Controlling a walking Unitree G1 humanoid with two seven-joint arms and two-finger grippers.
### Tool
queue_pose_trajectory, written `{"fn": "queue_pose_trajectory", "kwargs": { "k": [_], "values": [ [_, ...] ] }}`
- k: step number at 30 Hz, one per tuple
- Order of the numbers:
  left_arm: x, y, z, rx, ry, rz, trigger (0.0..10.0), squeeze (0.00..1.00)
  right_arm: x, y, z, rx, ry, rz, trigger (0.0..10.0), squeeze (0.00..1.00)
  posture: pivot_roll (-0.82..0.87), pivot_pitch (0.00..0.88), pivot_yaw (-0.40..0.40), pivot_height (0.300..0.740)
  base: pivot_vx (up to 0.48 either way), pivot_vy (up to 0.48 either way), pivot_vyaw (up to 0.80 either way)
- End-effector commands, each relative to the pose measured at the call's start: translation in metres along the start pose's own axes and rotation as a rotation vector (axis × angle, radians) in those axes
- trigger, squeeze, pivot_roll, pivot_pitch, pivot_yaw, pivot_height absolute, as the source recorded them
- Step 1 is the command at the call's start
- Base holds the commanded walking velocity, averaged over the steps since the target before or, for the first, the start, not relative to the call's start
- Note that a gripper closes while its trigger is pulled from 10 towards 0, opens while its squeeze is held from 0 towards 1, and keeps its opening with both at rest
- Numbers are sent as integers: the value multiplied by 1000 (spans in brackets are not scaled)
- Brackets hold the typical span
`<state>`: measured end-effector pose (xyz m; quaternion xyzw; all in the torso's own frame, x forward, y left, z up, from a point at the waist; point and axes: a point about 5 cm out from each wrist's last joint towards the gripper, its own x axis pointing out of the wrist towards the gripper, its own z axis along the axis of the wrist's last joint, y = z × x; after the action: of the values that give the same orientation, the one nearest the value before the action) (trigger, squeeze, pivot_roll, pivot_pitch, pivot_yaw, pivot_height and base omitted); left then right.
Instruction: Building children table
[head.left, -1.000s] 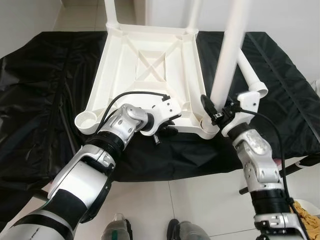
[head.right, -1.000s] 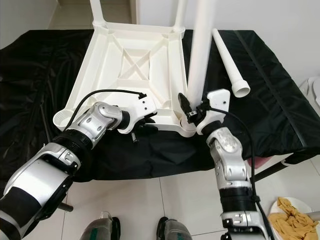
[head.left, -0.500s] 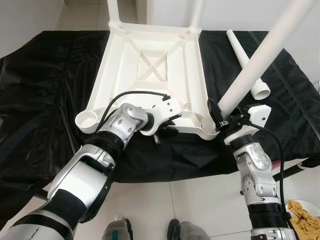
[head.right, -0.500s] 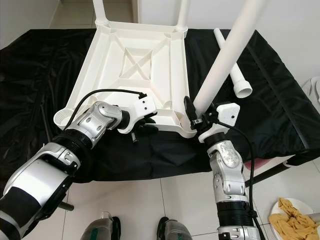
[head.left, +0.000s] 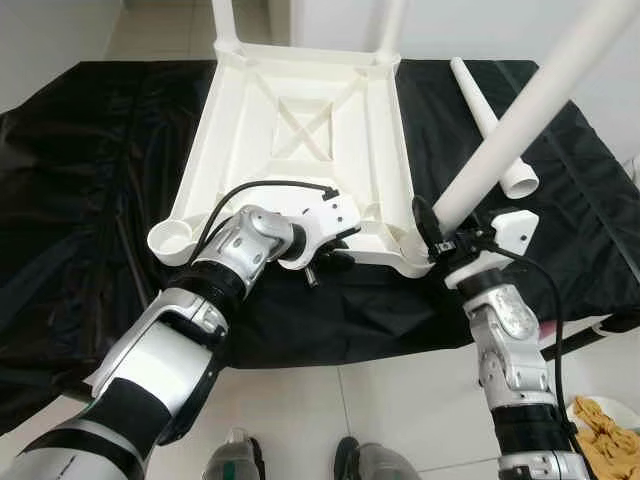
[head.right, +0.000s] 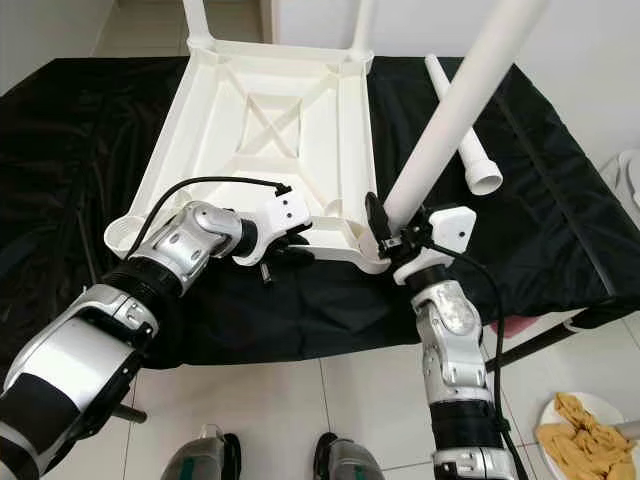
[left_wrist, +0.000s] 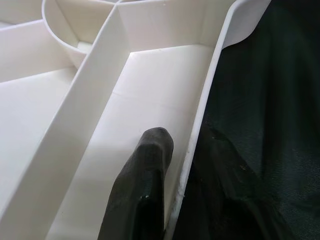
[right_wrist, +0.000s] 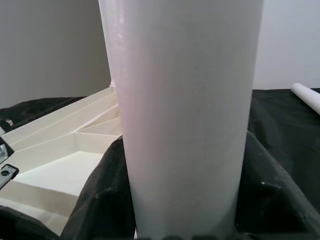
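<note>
Two grippers work at the near rim of the upside-down tabletop, which lies on a black sheet. The left gripper pinches that rim. The right gripper squeezes a long white leg, tilted, low end at the near right corner socket. The plastic looks light, stiff and slippery; hold the leg low. Right of the tabletop lies a spare leg. Two legs already stand at the far corners.
</note>
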<state>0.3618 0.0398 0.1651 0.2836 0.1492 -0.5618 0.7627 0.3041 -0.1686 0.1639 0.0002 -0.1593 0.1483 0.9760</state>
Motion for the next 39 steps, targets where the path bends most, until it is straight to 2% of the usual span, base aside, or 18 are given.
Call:
{"fn": "queue_pose_trajectory", "kwargs": {
  "k": [1, 5, 12, 27, 29, 31, 37, 39],
  "values": [
    [-12, 14, 16, 40, -49, 92, 10000, 0, -26, 0, -61, 70, 351, -61, 10000, 0, 40, 126, 24, 740, 0, 0, 0],
    [-13, 14, 16, 42, -49, 94, 10000, 0, -19, 3, -62, 68, 388, -44, 10000, 0, 40, 125, 25, 740, 0, 0, 0],
    [-12, 14, 17, 44, -50, 95, 10000, 0, -9, 6, -64, 69, 392, -30, 10000, 0, 43, 124, 21, 740, 0, 0, 0],
    [-14, 15, 17, 40, -51, 102, 10000, 0, -18, 7, -67, 40, 393, -61, 10000, 0, 41, 128, 19, 740, 0, 0, 0],
    [-14, 16, 18, 43, -53, 104, 10000, 0, -28, 10, -77, 7, 434, -48, 10000, 0, 42, 126, 19, 740, 0, 0, 0],
    [-14, 16, 18, 44, -53, 104, 10000, 0, -30, 10, -79, 3, 444, -47, 10000, 0, 42, 126, 19, 740, 0, 0, 0],
    [-14, 16, 18, 44, -53, 105, 10000, 0, -36, 11, -83, 9, 442, -53, 10000, 0, 43, 127, 19, 740, 0, 0, 0],
    [-15, 17, 18, 45, -52, 105, 10000, 0, -36, 9, -82, 46, 422, -84, 10000, 0, 41, 127, 21, 740, 0, 0, 0]
  ]
}}
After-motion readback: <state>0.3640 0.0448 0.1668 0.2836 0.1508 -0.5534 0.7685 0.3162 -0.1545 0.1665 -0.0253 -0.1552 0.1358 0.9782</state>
